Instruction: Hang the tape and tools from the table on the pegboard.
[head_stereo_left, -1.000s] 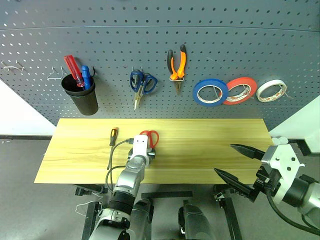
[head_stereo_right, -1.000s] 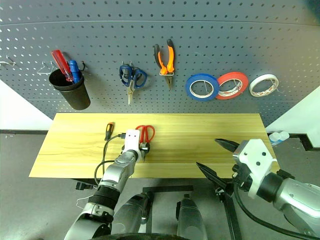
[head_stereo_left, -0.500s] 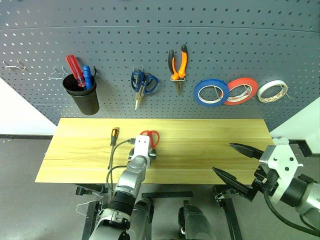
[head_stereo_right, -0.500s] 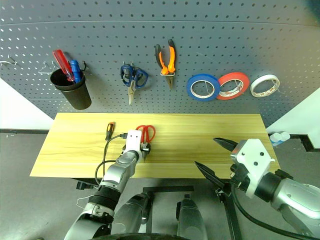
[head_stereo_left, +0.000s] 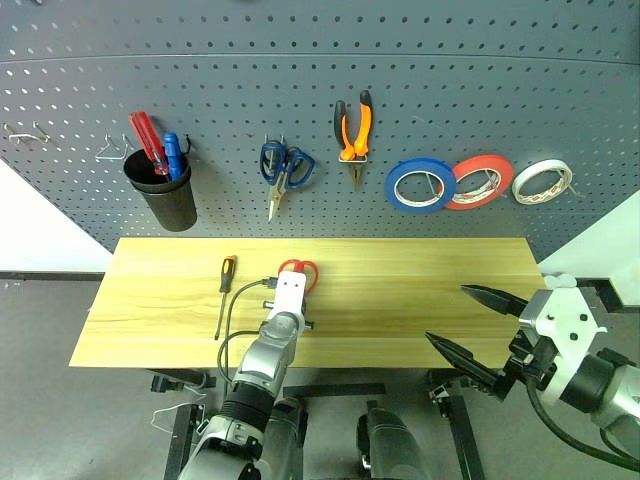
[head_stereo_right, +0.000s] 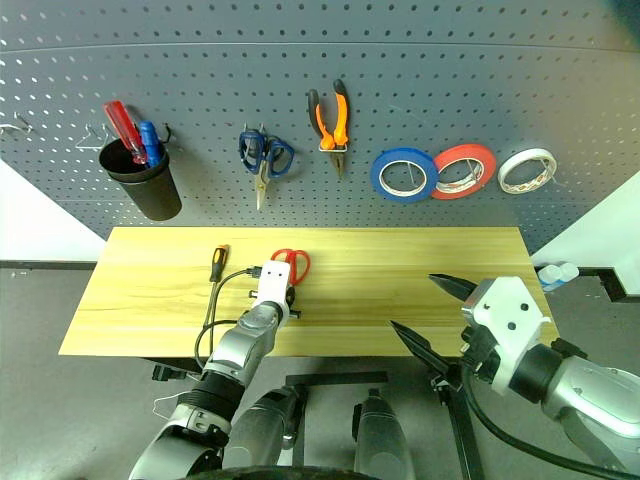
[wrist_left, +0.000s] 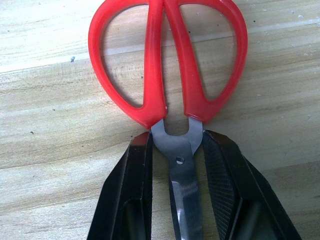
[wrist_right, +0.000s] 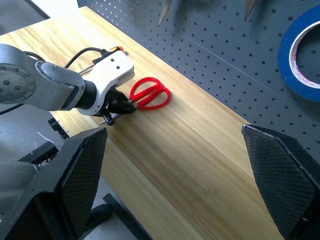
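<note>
**Left wrist view: clamp at the pivot before lifting**

Red-handled scissors (wrist_left: 167, 75) lie flat on table (head_stereo_left: 420, 290), mid-left. Left gripper (wrist_left: 176, 145) fingers straddle blades at pivot, touching or nearly; grip not clearly tight. Squeeze firm, lift straight, handles fwd for pegboard (head_stereo_left: 450, 80) hook. Right gripper (head_stereo_left: 478, 325) wide apart, idle.

The scene is evenly and brightly lit, with only soft shadows cast. The pegboard (head_stereo_left: 320, 90) rows are bowed toward the edges by lens distortion. A faint sheen is seen on the tabletop (head_stereo_left: 420, 290). In the right wrist view, the near fingers (wrist_right: 285, 180) are rendered soft.
</note>
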